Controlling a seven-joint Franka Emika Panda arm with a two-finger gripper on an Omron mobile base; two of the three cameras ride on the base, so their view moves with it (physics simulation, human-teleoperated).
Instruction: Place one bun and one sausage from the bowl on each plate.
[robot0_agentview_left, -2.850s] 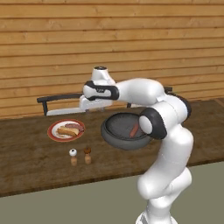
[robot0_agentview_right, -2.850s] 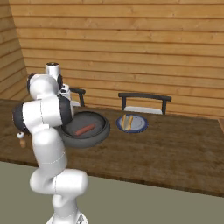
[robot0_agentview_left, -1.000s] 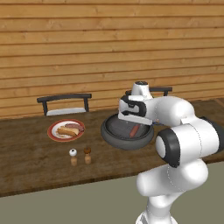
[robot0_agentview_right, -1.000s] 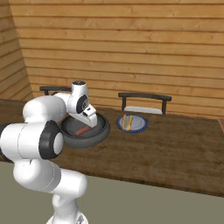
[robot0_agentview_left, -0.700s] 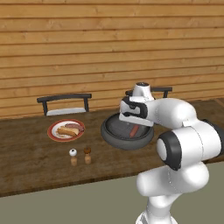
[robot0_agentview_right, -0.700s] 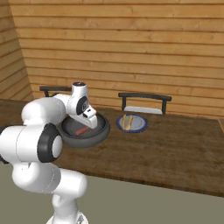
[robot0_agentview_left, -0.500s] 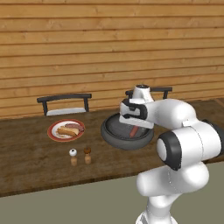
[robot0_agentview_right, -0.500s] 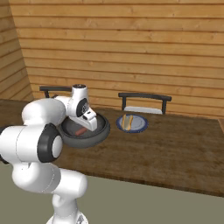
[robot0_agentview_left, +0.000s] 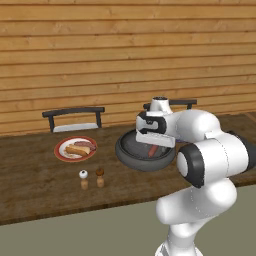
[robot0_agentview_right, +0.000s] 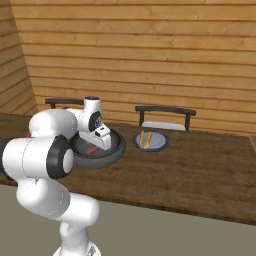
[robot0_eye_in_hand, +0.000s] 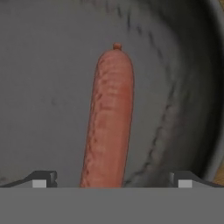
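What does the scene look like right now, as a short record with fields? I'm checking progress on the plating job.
bowl: dark grey bowl, mid-counter, holds one sausage
red-rimmed plate: red-rimmed plate, has a bun and a sausage on it
blue-grey plate: blue-grey plate, has a bun, no sausage visible
end effector: end effector open, low over the bowl, fingertips either side of the sausage
other items: two small shakers near the counter's front edge

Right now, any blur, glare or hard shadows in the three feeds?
Hand view: soft and blurry up close; the reddish-brown sausage fills the centre, no glare on the dark grey round bowl. Left base view: flat, even light. Right base view: the same, sharper, with faint shadow under the black chair-back.
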